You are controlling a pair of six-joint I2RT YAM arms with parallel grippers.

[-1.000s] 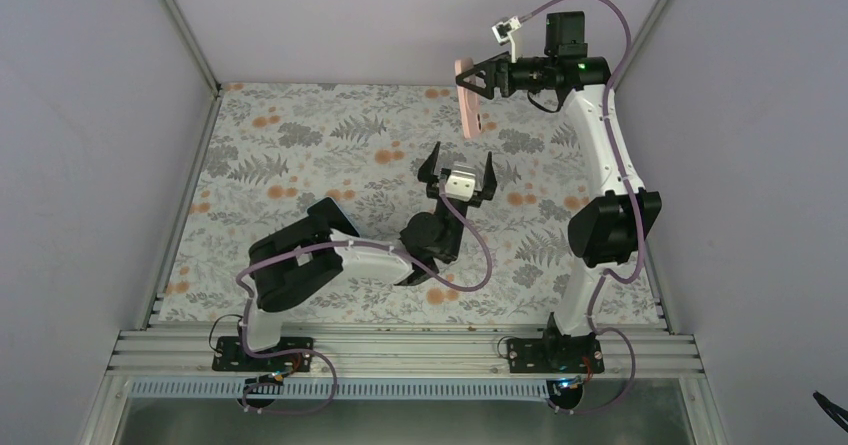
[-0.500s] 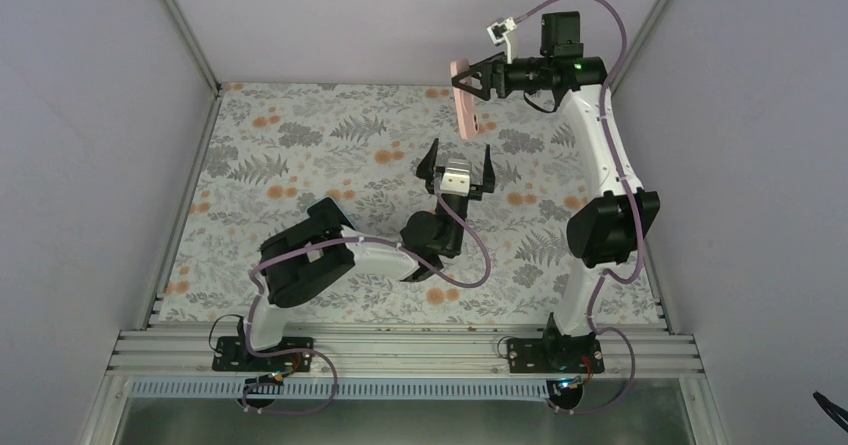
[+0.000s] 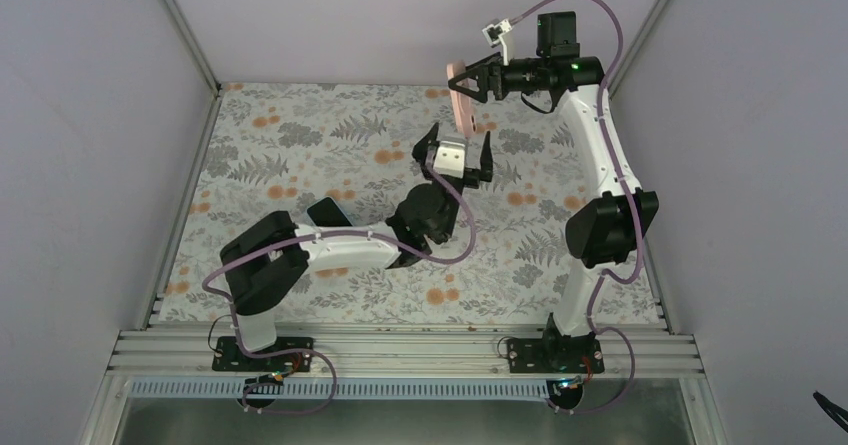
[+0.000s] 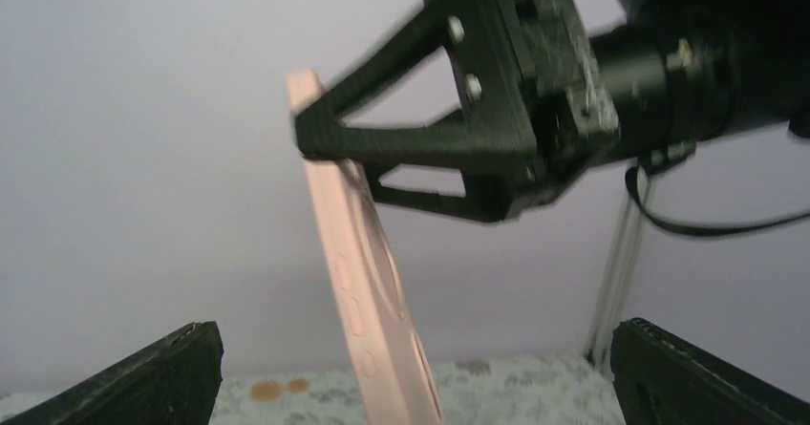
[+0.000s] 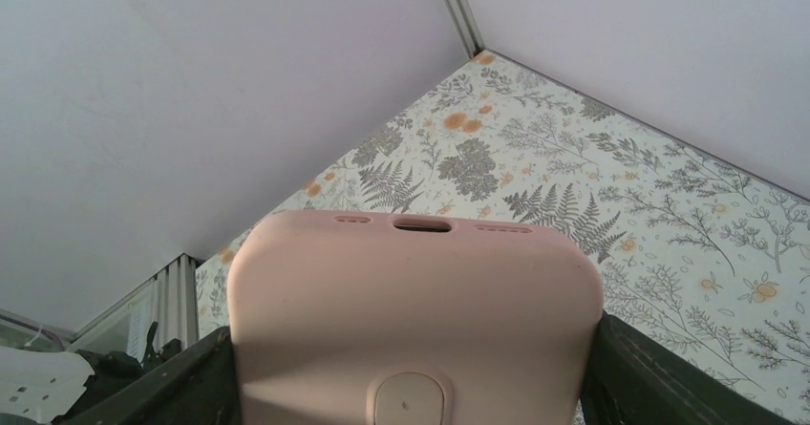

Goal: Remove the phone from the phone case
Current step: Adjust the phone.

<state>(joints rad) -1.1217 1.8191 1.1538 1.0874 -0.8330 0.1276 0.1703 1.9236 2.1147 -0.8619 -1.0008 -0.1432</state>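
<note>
Pink matte phone case: held in the air over the far half of the table, near the back wall and well clear of the surface. I cannot tell whether a phone sits inside.

Near edge: both arm bases on the aluminium rail. The floral-print table cover lies open to the left and right of the arms.

Mid-table: the left arm reaches out and away. The left gripper is spread wide just below the case's lower end. In the left wrist view its fingers sit at the bottom corners, with the case between them and apart from both.

Far: the right gripper is clamped on the case's upper end, and the case hangs slightly tilted. In the right wrist view the free end shows a port slot and rows of small holes.

Versus 1.0 s ago: the left gripper has moved slightly closer to the case, and its elbow has swung left. The right gripper and case have shifted slightly left.

A green indicator light is lit on the right wrist.
</note>
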